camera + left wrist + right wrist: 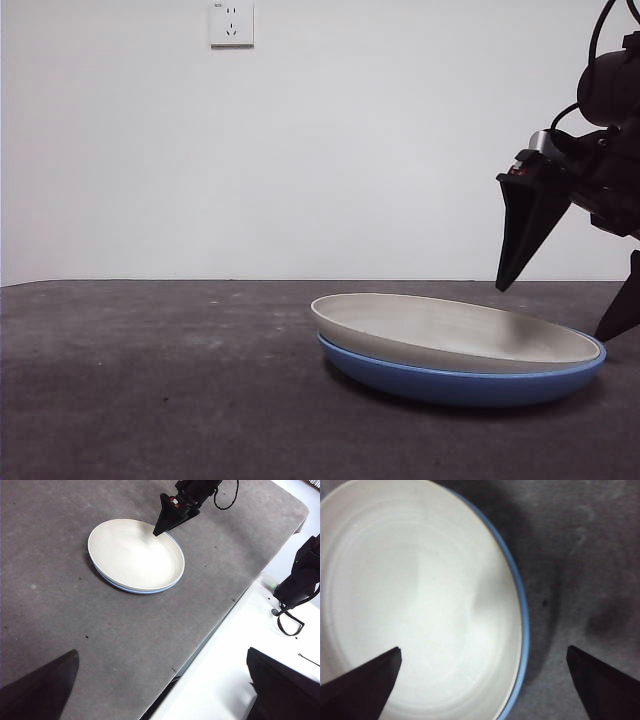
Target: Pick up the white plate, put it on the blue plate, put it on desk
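Observation:
The white plate lies nested in the blue plate on the dark grey desk, right of centre. My right gripper hangs open just above the stack's right rim, one jaw over the white plate and the other outside the blue rim. In the right wrist view the white plate fills the left part of the picture, a thin edge of the blue plate shows, and the right gripper straddles that rim. My left gripper is open and empty, high and far from the plates.
A wall socket sits on the white wall behind. The desk's edge runs near the stack in the left wrist view, with a black device and its cable beyond it, off the desk.

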Available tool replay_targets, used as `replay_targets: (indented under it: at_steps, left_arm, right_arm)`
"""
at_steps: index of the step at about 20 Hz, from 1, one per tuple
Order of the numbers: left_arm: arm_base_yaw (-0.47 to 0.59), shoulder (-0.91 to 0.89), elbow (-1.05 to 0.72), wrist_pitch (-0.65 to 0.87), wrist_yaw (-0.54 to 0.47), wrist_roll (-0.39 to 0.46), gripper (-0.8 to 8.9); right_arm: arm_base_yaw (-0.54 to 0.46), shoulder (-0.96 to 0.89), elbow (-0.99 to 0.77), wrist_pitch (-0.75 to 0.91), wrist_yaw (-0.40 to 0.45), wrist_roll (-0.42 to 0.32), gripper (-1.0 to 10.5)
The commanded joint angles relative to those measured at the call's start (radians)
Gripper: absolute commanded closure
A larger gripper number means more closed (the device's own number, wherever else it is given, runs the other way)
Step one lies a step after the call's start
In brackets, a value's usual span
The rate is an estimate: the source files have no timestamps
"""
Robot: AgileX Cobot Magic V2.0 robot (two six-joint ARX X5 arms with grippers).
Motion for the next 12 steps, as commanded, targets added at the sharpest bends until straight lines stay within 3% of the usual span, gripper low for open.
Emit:
replay_targets:
  at_steps: [1, 6, 12]
  left_arm:
    - [-0.007, 0.005, 0.010, 0.011, -0.003, 0.002, 2.50]
    - [-0.007, 0.005, 0.010, 0.012, -0.003, 0.002, 2.50]
    - [-0.007, 0.005, 0.010, 0.011, -0.003, 0.002, 2.50]
  right_arm:
    - [0.003, 0.026, 0.018, 0.008, -0.020, -0.016, 3.4]
    - [0.005, 0.075, 0.018, 0.014, -0.039, -0.018, 3.4]
    - [0.005, 0.105, 0.018, 0.026, -0.040, -0.024, 4.4]
